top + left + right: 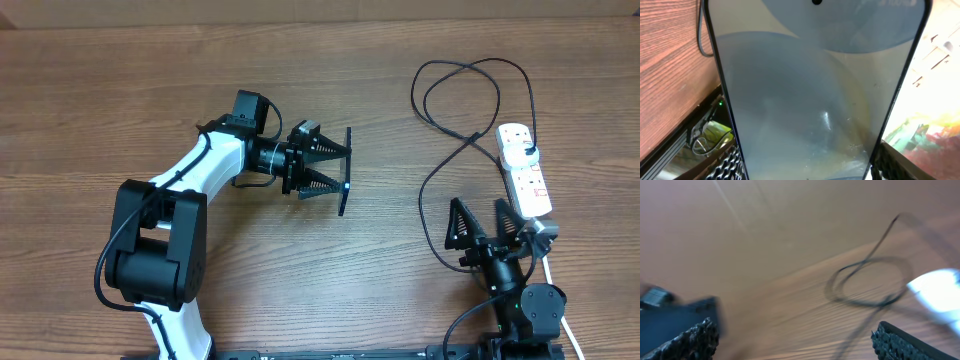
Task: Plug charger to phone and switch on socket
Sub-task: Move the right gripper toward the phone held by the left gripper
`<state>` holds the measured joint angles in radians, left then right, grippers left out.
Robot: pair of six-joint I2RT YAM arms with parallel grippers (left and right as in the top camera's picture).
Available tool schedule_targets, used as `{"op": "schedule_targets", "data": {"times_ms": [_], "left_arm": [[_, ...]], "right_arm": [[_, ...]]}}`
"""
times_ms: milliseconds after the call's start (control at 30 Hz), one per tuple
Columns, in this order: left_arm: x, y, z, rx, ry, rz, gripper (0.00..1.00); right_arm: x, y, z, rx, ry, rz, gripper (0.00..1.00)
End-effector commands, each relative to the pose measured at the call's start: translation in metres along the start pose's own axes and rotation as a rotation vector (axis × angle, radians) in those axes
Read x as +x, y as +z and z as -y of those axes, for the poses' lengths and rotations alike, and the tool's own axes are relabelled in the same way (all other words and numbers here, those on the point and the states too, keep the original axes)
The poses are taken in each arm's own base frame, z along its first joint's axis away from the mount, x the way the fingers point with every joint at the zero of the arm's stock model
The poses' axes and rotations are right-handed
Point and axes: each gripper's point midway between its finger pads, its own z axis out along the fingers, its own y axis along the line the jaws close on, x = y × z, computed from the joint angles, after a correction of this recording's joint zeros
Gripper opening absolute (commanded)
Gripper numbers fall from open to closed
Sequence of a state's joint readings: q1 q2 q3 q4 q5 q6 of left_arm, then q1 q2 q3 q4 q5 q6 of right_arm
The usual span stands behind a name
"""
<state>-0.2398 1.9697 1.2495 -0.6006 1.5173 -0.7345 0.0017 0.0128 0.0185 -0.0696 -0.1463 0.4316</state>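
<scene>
My left gripper (340, 172) is shut on the phone (346, 171), holding it on edge above the table's middle. In the left wrist view the phone's blue-white screen (810, 95) fills the frame between the fingers. The charger's black cable (455, 160) loops across the table's right side; its adapter (530, 152) is plugged into the white power strip, the socket (526, 168). My right gripper (480, 215) is open and empty at the near right, next to the cable. The blurred right wrist view shows the cable loop (867, 282) and the socket (940, 290).
The power strip's thick white cord (560, 295) runs toward the near right edge beside the right arm's base. The left arm's body (170, 230) takes up the near left of the wooden table (150, 90).
</scene>
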Motion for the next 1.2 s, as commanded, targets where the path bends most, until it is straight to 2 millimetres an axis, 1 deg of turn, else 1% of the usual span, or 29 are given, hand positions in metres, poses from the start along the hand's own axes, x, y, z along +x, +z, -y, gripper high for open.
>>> {"op": "schedule_targets", "data": {"times_ms": [0, 167, 233, 300, 400, 533, 667, 733, 767, 867, 967, 1067, 1167], "left_arm": [[0.000, -0.002, 0.001, 0.015, -0.019, -0.007, 0.44], [0.000, -0.002, 0.001, 0.017, -0.024, -0.010, 0.44], [0.000, -0.002, 0.001, 0.017, -0.023, -0.010, 0.44], [0.000, -0.002, 0.001, 0.017, -0.023, -0.010, 0.44], [0.000, -0.002, 0.002, 0.017, -0.020, -0.010, 0.44], [0.000, -0.002, 0.002, 0.018, -0.013, -0.010, 0.44], [-0.001, -0.002, 0.003, 0.018, 0.010, -0.009, 0.44], [-0.001, -0.002, 0.003, 0.018, 0.010, -0.009, 0.45], [-0.001, -0.002, 0.003, 0.018, 0.009, -0.009, 0.44], [-0.001, -0.002, 0.003, 0.018, 0.010, -0.009, 0.44], [-0.001, -0.002, 0.003, 0.018, 0.008, -0.009, 0.45], [-0.002, -0.002, 0.003, 0.018, 0.002, -0.009, 0.45], [-0.002, -0.001, 0.003, 0.017, 0.004, -0.009, 0.45]], "right_arm": [[0.009, -0.001, -0.016, -0.088, 0.386, -0.060, 1.00], [0.002, 0.000, -0.012, -0.068, 0.408, -0.021, 1.00], [-0.005, -0.001, -0.016, -0.089, 0.377, 0.002, 1.00], [-0.011, -0.002, -0.021, -0.116, 0.269, 0.025, 1.00], [-0.018, -0.004, -0.025, -0.108, 0.087, 0.031, 0.99], [-0.030, -0.012, -0.014, 0.027, -0.043, 0.002, 0.99], [-0.054, -0.026, -0.011, 0.148, -0.125, -0.038, 0.99], [-0.063, -0.032, -0.016, 0.165, -0.132, -0.065, 0.99], [-0.071, -0.033, -0.026, 0.154, -0.116, -0.104, 0.99], [-0.077, -0.031, -0.041, 0.123, -0.080, -0.179, 0.99], [-0.081, -0.026, -0.057, 0.083, -0.062, -0.262, 0.99], [-0.085, -0.018, -0.067, 0.067, -0.039, -0.347, 0.99], [-0.082, -0.006, -0.080, 0.041, 0.009, -0.488, 0.99]]}}
